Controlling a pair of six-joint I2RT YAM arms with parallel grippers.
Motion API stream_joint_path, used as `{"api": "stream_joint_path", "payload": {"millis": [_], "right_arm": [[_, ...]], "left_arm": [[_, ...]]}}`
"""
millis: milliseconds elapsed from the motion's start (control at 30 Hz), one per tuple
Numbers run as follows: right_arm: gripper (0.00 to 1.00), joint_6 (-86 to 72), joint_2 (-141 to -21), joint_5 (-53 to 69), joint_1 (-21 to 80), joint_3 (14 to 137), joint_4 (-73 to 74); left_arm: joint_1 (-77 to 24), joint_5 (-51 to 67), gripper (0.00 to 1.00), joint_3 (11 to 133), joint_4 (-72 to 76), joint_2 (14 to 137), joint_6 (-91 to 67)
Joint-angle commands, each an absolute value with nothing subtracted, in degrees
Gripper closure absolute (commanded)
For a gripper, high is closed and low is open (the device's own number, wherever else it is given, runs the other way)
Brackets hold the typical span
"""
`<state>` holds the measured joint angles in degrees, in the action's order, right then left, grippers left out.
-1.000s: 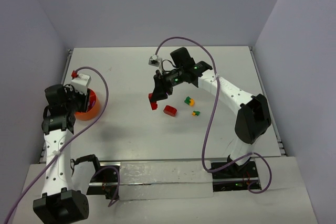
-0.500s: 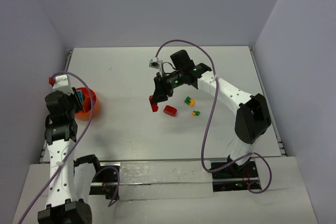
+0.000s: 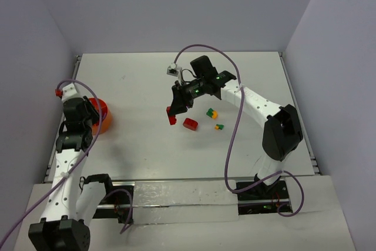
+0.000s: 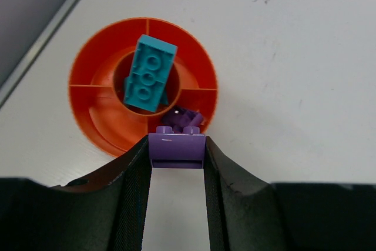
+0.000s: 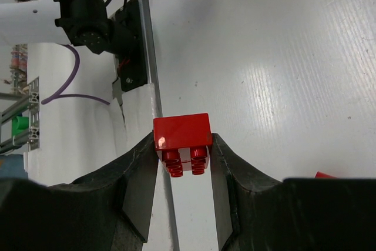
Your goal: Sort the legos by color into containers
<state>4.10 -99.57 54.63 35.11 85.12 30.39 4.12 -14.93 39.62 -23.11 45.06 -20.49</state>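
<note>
The orange bowl [image 3: 103,119] sits at the table's left; in the left wrist view its rim [image 4: 91,57] rings a teal brick [image 4: 150,73] in the centre well and a purple brick [image 4: 182,117] in a near compartment. My left gripper [image 4: 176,151] is shut on a purple brick [image 4: 176,148], held just short of the bowl's near rim. My right gripper [image 5: 183,148] is shut on a red brick [image 5: 182,136] and holds it above mid-table [image 3: 171,116]. A second red brick [image 3: 190,124] and two green-and-orange bricks [image 3: 211,112] [image 3: 219,126] lie on the table.
The table's metal edge rail [image 4: 47,33] runs close behind the bowl on the left. Purple cables loop over both arms. The arm bases and mounting rail [image 3: 176,195] sit at the near edge.
My left arm has turned its gripper while keeping it close to the bowl. My right gripper has stayed almost still with its red brick.
</note>
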Motion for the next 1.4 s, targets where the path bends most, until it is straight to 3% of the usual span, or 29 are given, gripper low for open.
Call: {"api": "stream_joint_path", "payload": {"millis": [0, 367, 633, 1300, 1367], "right_arm": [[1.00, 4.13, -99.58, 54.49, 35.24, 85.61, 28.44], [1.00, 4.37, -100.11, 54.67, 35.18, 86.16, 28.92], [1.00, 4.39, -100.37, 55.07, 34.77, 86.01, 28.88], [1.00, 4.99, -100.37, 55.99, 33.84, 85.61, 29.36], [1.00, 5.18, -100.37, 56.07, 33.75, 85.61, 29.47]], "left_arm": [[-1.66, -22.49, 1.00, 39.82, -20.92, 44.74, -26.78], [-4.37, -32.45, 1.00, 40.14, -18.28, 49.52, -28.06], [-4.57, -32.22, 1.00, 39.77, -17.84, 50.97, -28.25], [-5.10, -33.40, 0.74, 40.25, -15.84, 55.65, -29.09], [-5.18, -33.75, 0.66, 40.08, -15.65, 55.70, -28.92]]}}
